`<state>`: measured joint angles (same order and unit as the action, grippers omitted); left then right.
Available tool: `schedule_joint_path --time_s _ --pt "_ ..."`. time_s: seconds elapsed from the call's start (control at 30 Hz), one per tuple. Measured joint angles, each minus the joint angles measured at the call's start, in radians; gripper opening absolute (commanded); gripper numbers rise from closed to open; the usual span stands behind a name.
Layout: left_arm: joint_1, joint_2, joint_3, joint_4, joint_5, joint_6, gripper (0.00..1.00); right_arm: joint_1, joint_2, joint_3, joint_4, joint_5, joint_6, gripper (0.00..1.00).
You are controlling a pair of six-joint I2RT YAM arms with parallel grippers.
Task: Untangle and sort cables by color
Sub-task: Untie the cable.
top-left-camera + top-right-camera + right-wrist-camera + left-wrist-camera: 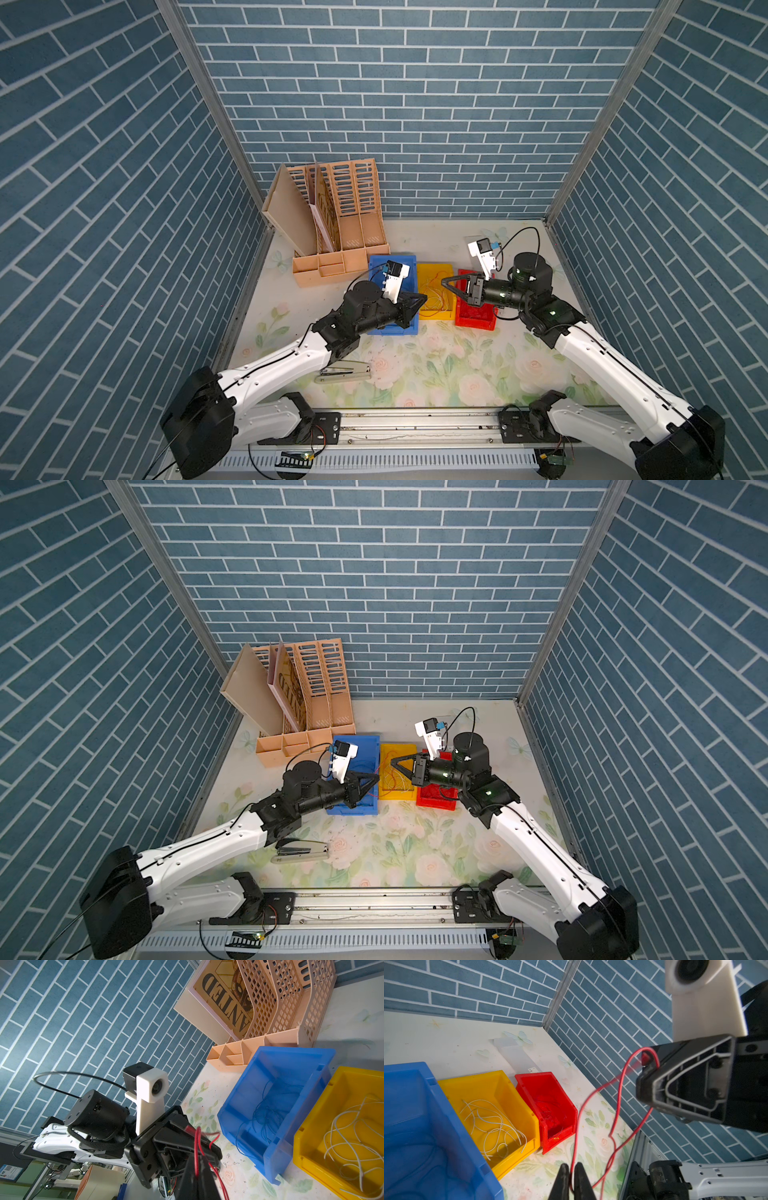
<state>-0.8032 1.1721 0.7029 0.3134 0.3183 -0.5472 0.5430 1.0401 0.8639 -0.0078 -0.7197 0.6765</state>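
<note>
In yellow bin (477,1086), whitish cables (494,1126), left gripper (571,1165), right gripper (197,1167) pinching red cable (618,1105)

Three walls close in the workspace, all papered with a blue brick pattern with thin white joints: a back wall (415,104), a left wall (83,187) and a right wall (685,187). Grey metal posts (212,104) run up the two back corners. The table (436,365) has a pale cover printed with pink roses and green leaves, fading to faint butterflies toward the back. In the far left corner stands a peach plastic file rack (353,208) with slotted dividers, and a beige board (286,216) leans in it. The light is bright and even, with only soft shadows.
</note>
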Motion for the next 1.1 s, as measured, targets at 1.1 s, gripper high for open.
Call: schedule_joint_path --time_s 1.1 --pt "0.037 -0.256 -0.029 -0.192 -0.318 -0.044 0.10 -0.125 -0.040 0.036 -0.281 0.246 -0.048 0.00"
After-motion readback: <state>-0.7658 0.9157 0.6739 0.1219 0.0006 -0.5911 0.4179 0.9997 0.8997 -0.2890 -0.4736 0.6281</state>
